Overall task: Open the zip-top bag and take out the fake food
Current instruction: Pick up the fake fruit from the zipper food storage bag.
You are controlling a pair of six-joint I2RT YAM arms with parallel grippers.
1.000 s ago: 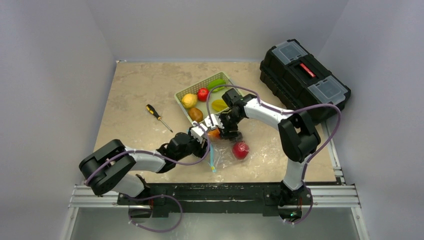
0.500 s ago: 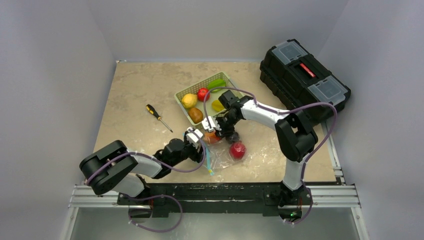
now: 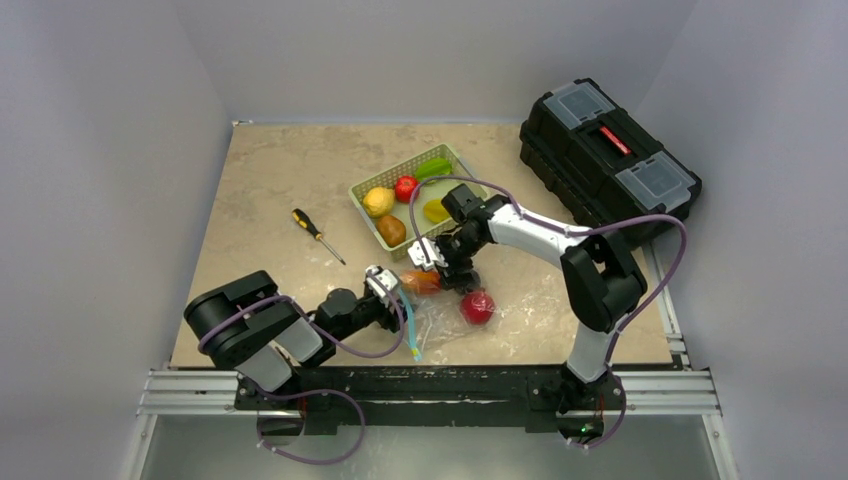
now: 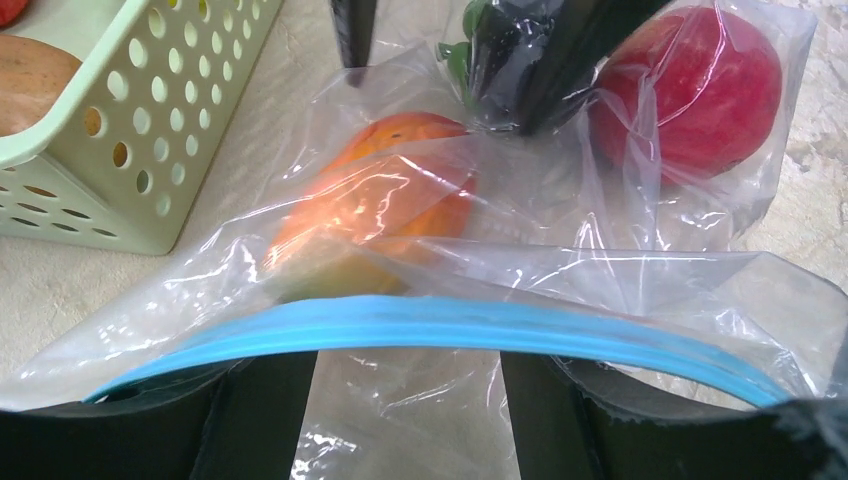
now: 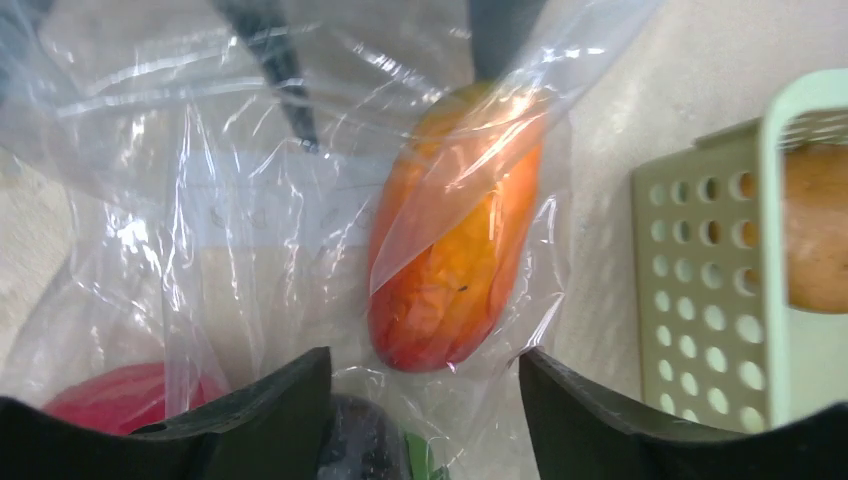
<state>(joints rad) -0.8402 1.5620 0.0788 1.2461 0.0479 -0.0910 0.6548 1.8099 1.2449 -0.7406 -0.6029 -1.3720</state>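
Right now the zip-top bag (image 3: 440,318) lies on the counter (image 3: 280,170) near the middle of its near edge, just in front of the near corner of the green basket (image 4: 150,130); inside it are an orange piece (image 5: 450,250), a red round piece (image 4: 690,90) and a dark piece with a green stem (image 4: 500,60); the other fake food (image 3: 378,202) sits in the basket.

Left gripper (image 4: 405,385): jaws apart, blue zipper strip (image 4: 430,325) draped across both fingertips; no pinch on it that I can confirm.

Right gripper (image 5: 425,355): jaws apart over the bag, nothing held; the orange piece is just ahead between the fingers, under film; can't tell whether the fingers are inside the mouth or on top of the plastic.

Risks, my read:
- If the right gripper closes through the film, it takes bag and fruit together; the strip then slides off the left fingertips and the mouth collapses.
- The glossy orange piece could squirt sideways out of a shallow grip, toward the basket wall just beside it.
- The red piece is round; it may roll toward the near edge if the bag gets tugged.
- Crinkled film blurs where plastic ends and fruit begins in both wrist views; a missed grasp is easy.
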